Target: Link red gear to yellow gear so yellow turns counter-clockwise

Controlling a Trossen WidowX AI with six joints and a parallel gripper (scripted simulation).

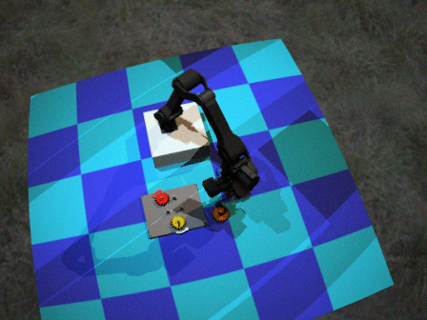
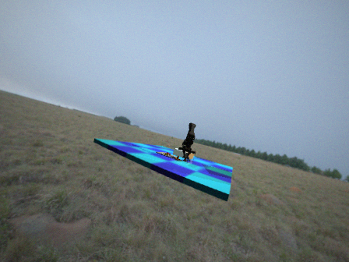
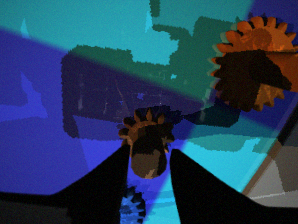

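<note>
The grey board (image 1: 157, 225) bears a red gear (image 1: 164, 198), a yellow gear (image 1: 178, 222) with a black stripe, and several bare short pegs between and beside them. My gripper (image 3: 150, 153) (image 1: 231, 192) points down beside the board, partly closed. Its fingers stand around the knob of a small brown gear (image 3: 149, 167), with a narrow gap showing, mainly on the right; I count it as open. The brown gear is hidden in the top view. A larger orange gear (image 1: 220, 214) (image 3: 262, 37) stands close beside the board. A blue gear (image 3: 131, 207) is partly hidden by the left finger.
The white base block (image 1: 159, 140) carries the arm behind the board. A red arrow (image 1: 156, 193) lies beside the red gear, a white arrow (image 1: 182, 231) beside the yellow one. The board's edge shows at the lower right of the wrist view. The exterior view shows everything very small.
</note>
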